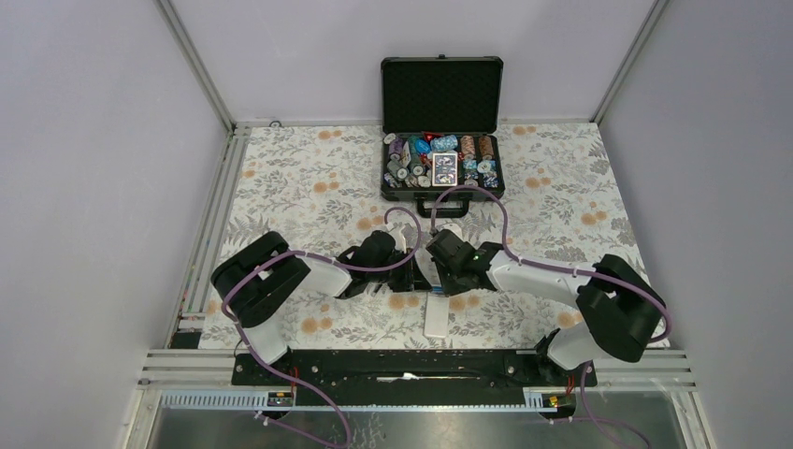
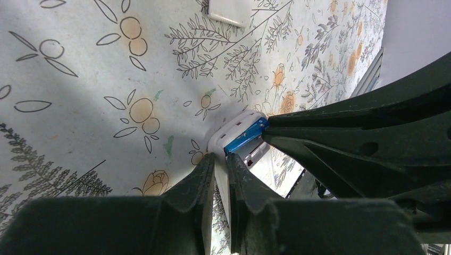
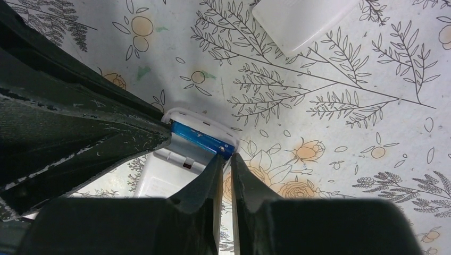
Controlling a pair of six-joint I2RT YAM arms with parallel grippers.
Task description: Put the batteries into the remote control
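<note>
The remote control [image 2: 234, 130] is a small white handset held off the floral mat, back side open, at the middle where both arms meet. A blue battery [image 2: 245, 135] lies in its compartment [image 3: 202, 139]. My left gripper [image 2: 220, 158] is shut on the remote's thin side wall, which shows white between its fingertips. My right gripper [image 3: 227, 156] is shut on the opposite rim of the remote [image 3: 159, 183], its tips right at the battery's end. In the top view the two grippers [image 1: 411, 271] [image 1: 432, 271] hide the remote's battery end. I see only one battery.
A flat white rectangular piece [image 1: 436, 318] lies on the mat behind the grippers, also in the wrist views [image 2: 230, 11] [image 3: 300, 21]. An open black case [image 1: 441, 140] full of chips and cards stands at the back centre.
</note>
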